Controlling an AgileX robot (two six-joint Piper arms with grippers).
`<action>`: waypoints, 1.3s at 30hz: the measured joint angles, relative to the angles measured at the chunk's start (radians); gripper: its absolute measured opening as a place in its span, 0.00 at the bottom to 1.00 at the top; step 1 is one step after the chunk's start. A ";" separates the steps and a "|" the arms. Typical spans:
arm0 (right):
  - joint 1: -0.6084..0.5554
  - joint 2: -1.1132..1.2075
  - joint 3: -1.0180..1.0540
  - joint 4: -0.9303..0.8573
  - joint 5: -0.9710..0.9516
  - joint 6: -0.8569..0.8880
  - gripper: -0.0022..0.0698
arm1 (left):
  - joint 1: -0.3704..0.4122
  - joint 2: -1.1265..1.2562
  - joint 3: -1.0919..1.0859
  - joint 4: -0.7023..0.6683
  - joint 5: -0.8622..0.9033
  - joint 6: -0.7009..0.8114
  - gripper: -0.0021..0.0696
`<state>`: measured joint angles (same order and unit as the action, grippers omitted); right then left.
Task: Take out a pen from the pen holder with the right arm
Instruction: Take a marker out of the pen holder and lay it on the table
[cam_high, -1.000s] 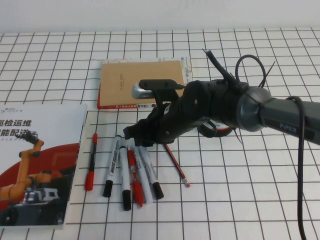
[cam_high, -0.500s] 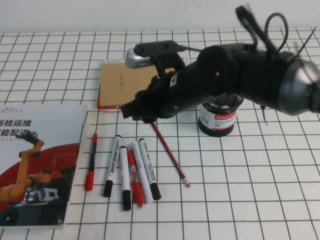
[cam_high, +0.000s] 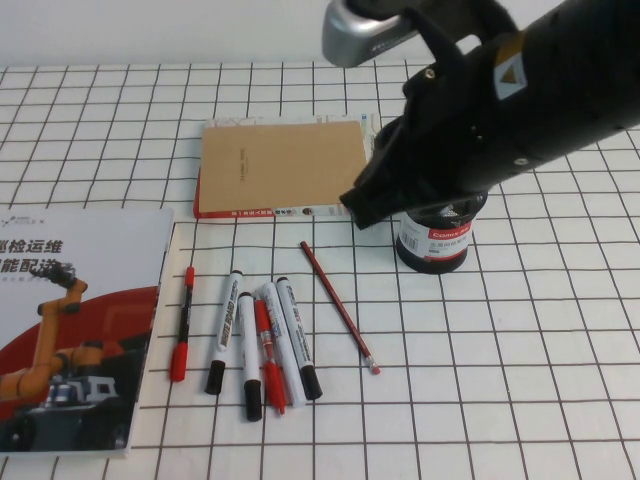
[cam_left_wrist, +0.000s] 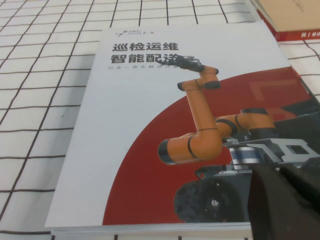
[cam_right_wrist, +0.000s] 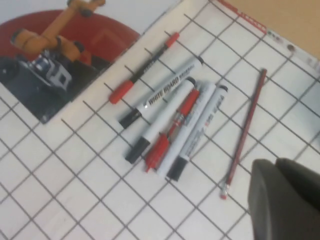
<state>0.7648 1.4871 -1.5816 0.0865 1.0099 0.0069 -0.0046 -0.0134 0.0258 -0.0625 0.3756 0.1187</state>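
Bright, flat light; soft focus at the right wrist.
I see the white table (cam_high: 560, 400) evenly lit, with only faint shadows beside the markers (cam_high: 262, 340). The right arm (cam_high: 500, 110) looms dark and slightly smeared close to the high camera. My right wrist view is soft throughout, the right gripper (cam_right_wrist: 280, 200) a black unfocused mass. From the left wrist, print on the booklet (cam_left_wrist: 125, 125) reads crisp.

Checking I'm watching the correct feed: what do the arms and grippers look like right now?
The right arm is bulky matte black, with a yellow triangle sticker and a silver-grey camera on the wrist. Its right gripper, black too, is raised beside the pen holder. The left gripper shows only as a dark blocky shape over the brochure.
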 joint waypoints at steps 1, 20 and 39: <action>0.000 -0.014 0.000 -0.011 0.025 0.000 0.01 | 0.000 0.000 0.000 0.000 0.000 0.000 0.02; 0.000 -0.498 0.353 -0.119 0.154 0.094 0.01 | 0.000 0.000 0.000 0.000 0.000 0.000 0.02; -0.130 -0.858 1.171 -0.418 -0.502 0.393 0.01 | 0.000 0.000 0.000 0.000 0.000 0.000 0.02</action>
<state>0.6346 0.6293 -0.4108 -0.3315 0.5077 0.4000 -0.0046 -0.0134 0.0258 -0.0625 0.3756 0.1187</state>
